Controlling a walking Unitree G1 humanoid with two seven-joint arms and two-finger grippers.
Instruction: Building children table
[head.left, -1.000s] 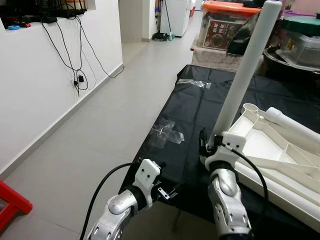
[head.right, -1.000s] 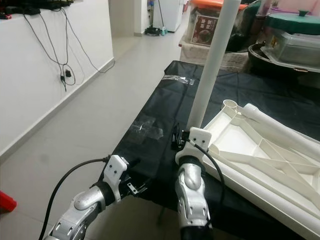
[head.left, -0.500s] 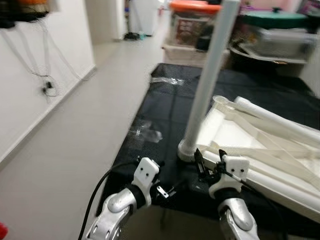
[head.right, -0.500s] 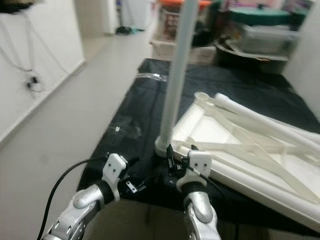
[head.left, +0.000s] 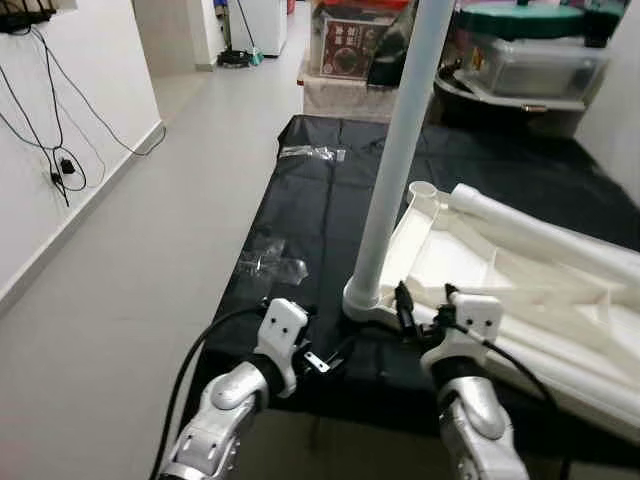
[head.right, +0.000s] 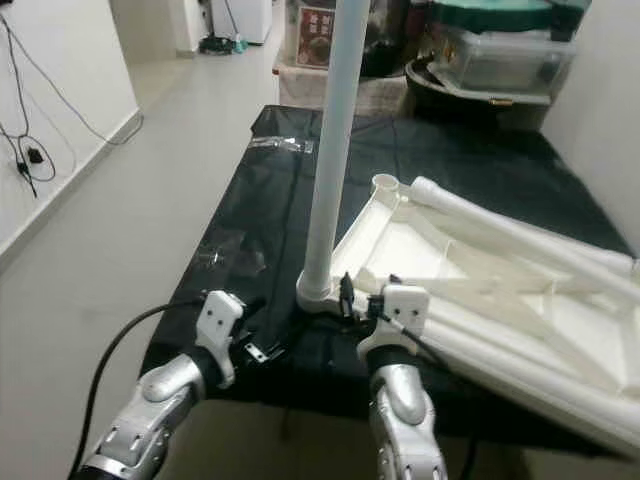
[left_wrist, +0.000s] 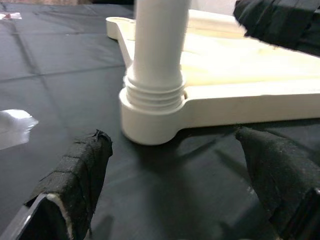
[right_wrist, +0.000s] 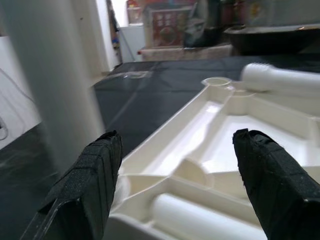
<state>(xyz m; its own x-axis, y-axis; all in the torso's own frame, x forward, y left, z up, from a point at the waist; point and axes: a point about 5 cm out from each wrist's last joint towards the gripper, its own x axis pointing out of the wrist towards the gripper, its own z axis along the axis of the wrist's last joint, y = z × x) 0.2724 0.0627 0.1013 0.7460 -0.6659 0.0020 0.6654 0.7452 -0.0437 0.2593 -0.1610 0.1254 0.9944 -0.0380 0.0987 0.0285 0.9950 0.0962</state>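
On a black sheet (head.left: 330, 215) spread over a raised table in a home corridor, an upturned white plastic tabletop (head.left: 520, 290) lies with its ribbed underside facing up, one white table leg (head.left: 400, 150) standing upright in the near corner socket (head.left: 362, 300) and another loose leg (head.left: 540, 225) lying across the far side of the top. Both silver arms reach low toward that near corner: the left gripper (left_wrist: 175, 185) hovers just before the socket with its black fingers (left_wrist: 75, 175) spread wide and nothing between them, while the right gripper (right_wrist: 175, 165) sits just beside the standing leg, over the tabletop's edge, likewise spread wide and empty. Screw threads show at the foot of the standing leg in the left wrist view, so the first leg appears seated, though how tightly cannot be told. The step in hand looks like finishing this leg; the next move probably calls for taking up the loose leg and bringing it to the open socket (head.left: 424, 190) at the far corner. A crumpled clear plastic wrapper (head.left: 272, 262) lies on the sheet nearby.
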